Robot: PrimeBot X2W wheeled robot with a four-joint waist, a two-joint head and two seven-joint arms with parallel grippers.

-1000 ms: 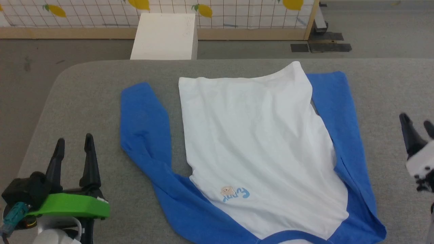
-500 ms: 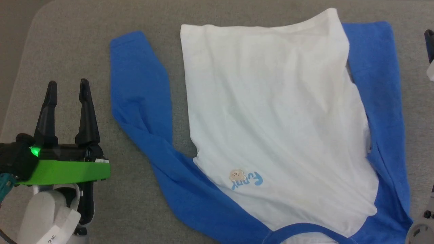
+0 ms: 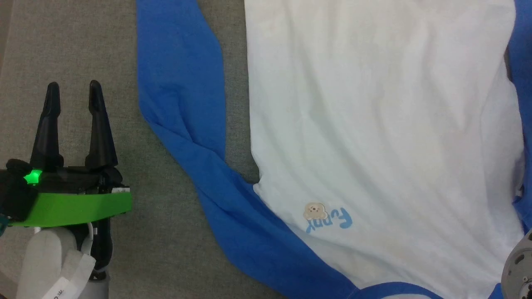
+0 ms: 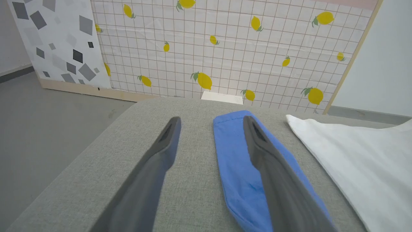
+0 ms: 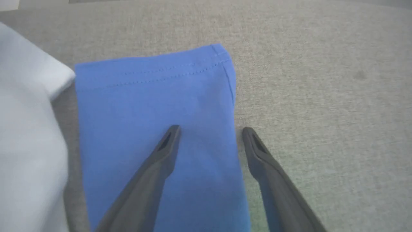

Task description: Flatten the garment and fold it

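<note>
Grey fabric worktop (image 4: 128, 161) before a lemon-print screen (image 4: 225, 48)

The worktop was covered in grey woven cloth with a rounded far corner. Behind it stood the white gridded screen dotted with yellow lemons and edged in pale wood, beside a panel of grey squares (image 4: 58, 38). A grey floor (image 4: 42, 122) lay alongside, and a white box (image 4: 222, 97) showed just past the far edge.

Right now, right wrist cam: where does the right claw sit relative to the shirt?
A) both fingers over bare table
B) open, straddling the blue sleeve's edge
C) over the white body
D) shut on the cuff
B: the right claw is open, with one finger over the blue sleeve and the other over the grey table just past the sleeve's edge, short of the cuff.
</note>
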